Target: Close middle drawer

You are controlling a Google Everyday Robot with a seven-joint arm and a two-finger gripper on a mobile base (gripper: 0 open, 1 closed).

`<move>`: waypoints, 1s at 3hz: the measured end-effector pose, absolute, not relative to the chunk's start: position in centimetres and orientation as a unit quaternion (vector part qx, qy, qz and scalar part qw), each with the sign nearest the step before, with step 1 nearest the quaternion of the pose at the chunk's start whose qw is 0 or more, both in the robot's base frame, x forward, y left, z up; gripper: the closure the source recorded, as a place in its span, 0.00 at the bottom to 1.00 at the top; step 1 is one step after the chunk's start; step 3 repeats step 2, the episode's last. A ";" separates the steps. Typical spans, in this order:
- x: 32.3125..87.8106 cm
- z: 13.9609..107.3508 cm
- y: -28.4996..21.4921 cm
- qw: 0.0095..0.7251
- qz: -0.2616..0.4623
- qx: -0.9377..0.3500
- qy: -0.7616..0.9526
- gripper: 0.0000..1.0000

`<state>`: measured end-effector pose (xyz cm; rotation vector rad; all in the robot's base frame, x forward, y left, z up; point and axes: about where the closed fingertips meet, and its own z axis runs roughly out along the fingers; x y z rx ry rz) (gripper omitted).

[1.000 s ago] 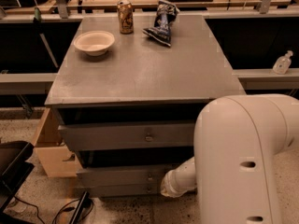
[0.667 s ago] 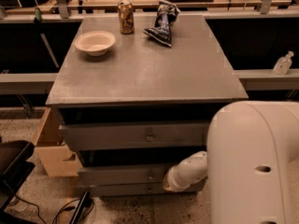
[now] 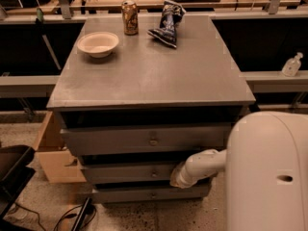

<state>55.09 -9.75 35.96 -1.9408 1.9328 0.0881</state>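
The grey cabinet (image 3: 149, 71) has three drawers stacked in its front. The middle drawer (image 3: 130, 173) has a small round knob (image 3: 154, 173) at its centre, and a dark gap shows above its front. The top drawer (image 3: 120, 139) stands out further towards me, and the bottom drawer (image 3: 134, 194) sits below. My white arm (image 3: 204, 162) reaches in from the right. My gripper (image 3: 176, 180) is at the arm's end, against the right part of the middle drawer's front, just right of the knob.
On the cabinet top stand a white bowl (image 3: 98, 43), a drinks can (image 3: 129, 17) and a dark snack bag (image 3: 167, 23). A cardboard box (image 3: 53, 155) sits left of the cabinet. A black object (image 3: 12, 170) and cables (image 3: 72, 218) lie at the lower left. A bottle (image 3: 292, 65) stands on the right ledge.
The arm's end has moved up and in against the middle drawer's front. My white body has shifted right and fills less of the view.
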 end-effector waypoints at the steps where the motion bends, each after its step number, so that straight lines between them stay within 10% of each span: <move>1: 55.1 36.0 -9.8 0.203 0.031 -0.690 0.694 1.00; 3: 54.5 36.0 -9.7 0.203 0.031 -0.690 0.694 1.00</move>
